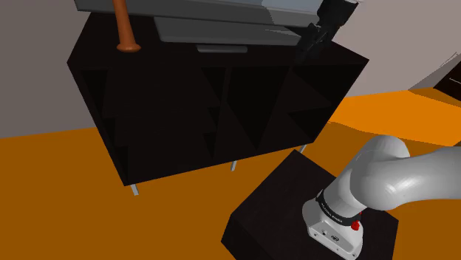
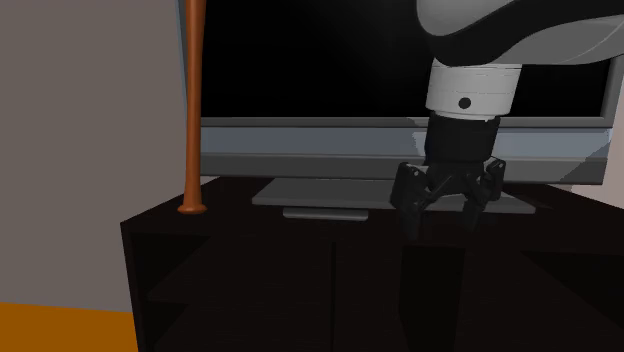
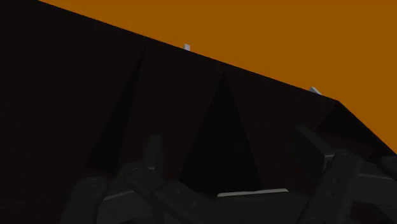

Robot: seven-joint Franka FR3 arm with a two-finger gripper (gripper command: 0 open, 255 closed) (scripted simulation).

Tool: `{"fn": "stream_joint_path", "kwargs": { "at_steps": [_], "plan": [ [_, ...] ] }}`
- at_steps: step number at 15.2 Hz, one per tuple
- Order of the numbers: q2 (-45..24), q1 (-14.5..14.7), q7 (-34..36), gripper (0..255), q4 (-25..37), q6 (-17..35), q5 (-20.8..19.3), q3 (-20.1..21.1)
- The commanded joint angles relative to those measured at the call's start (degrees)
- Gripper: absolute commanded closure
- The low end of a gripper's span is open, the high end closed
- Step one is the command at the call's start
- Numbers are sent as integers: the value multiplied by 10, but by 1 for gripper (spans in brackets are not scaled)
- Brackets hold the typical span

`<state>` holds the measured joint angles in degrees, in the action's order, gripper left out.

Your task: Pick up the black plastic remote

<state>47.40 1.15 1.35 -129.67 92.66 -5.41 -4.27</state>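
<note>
End effector point(image 2: 441, 222) hangs released, jaws apart and empty, just in front of the TV point(image 2: 330, 70) over the black cabinet point(image 2: 250, 262); guessing it's lining up on the remote, but black-on-black I can't spot it.

The shoulder camera looks down from high beside the black box stand point(image 1: 281, 199) on the low black cabinet point(image 1: 222, 111). The second sits close, level with its top, and both share the grey flat television base point(image 2: 320, 192). The wrist camera peers past the black gripper point(image 3: 229, 140) down the cabinet's front.
</note>
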Motion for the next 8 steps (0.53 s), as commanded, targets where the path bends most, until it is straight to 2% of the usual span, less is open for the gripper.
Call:
{"fn": "stream_joint_path", "kwargs": {
  "at_steps": [1,8],
  "plan": [
    [0,0,0,0,0,0,0,0],
    [-166,62,-182,0,118,36,-12,-59]
  ]
}}
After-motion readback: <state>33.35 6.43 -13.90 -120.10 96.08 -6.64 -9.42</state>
